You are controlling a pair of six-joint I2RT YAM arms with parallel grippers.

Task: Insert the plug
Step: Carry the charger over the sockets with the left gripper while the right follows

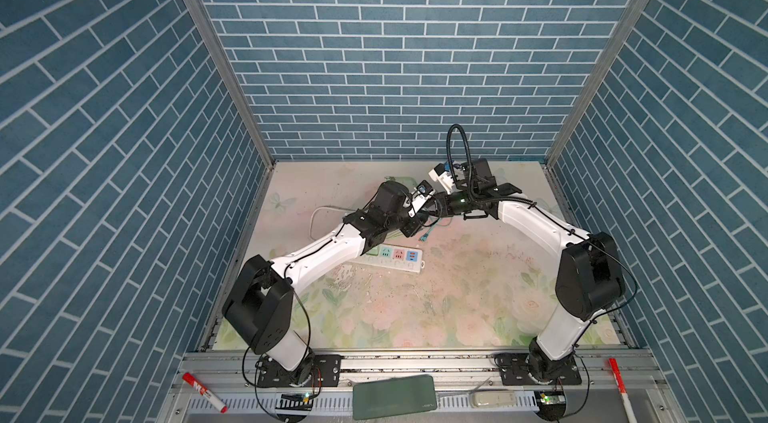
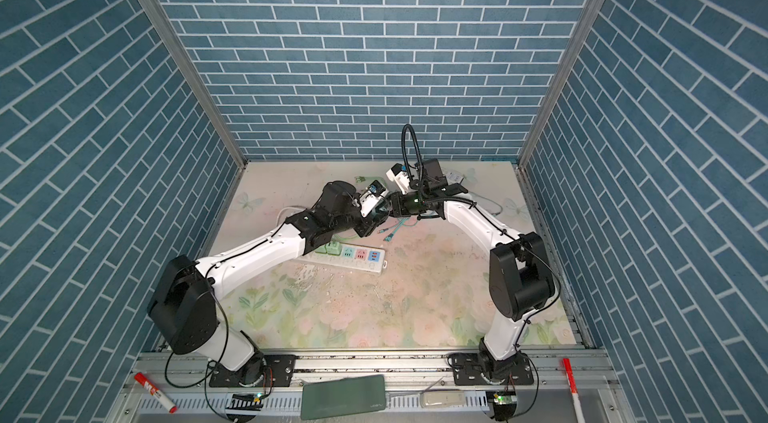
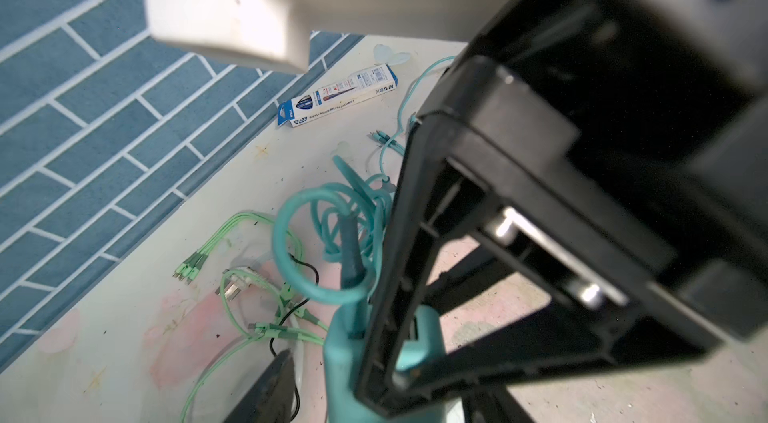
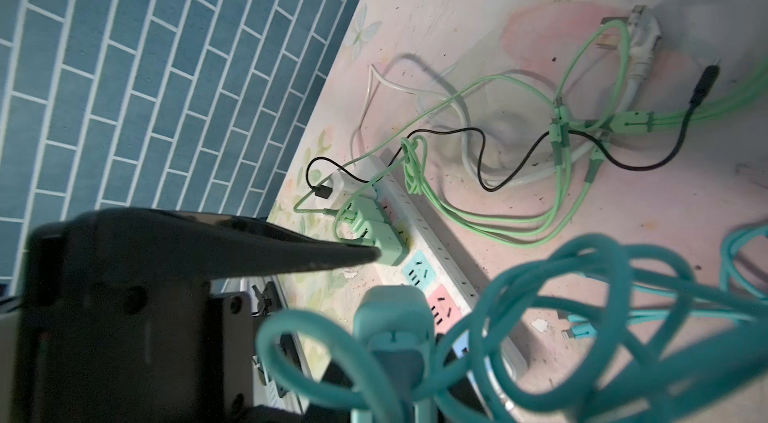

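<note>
power strip (image 2: 361, 261): flat on table (image 2: 415, 296) | left arm (image 2: 257, 252) above one end | teal cable (image 2: 390, 237) loose nearby

The plug (image 4: 392, 317) is a teal block lifted clear of the table, and its teal cable (image 4: 598, 248) hangs off it in loose loops. The white power strip (image 1: 395, 261) lies flat toward 7 o'clock of it, running roughly 9 to 3 o'clock. Its teal and pink sockets (image 4: 419, 269) are empty.
</note>
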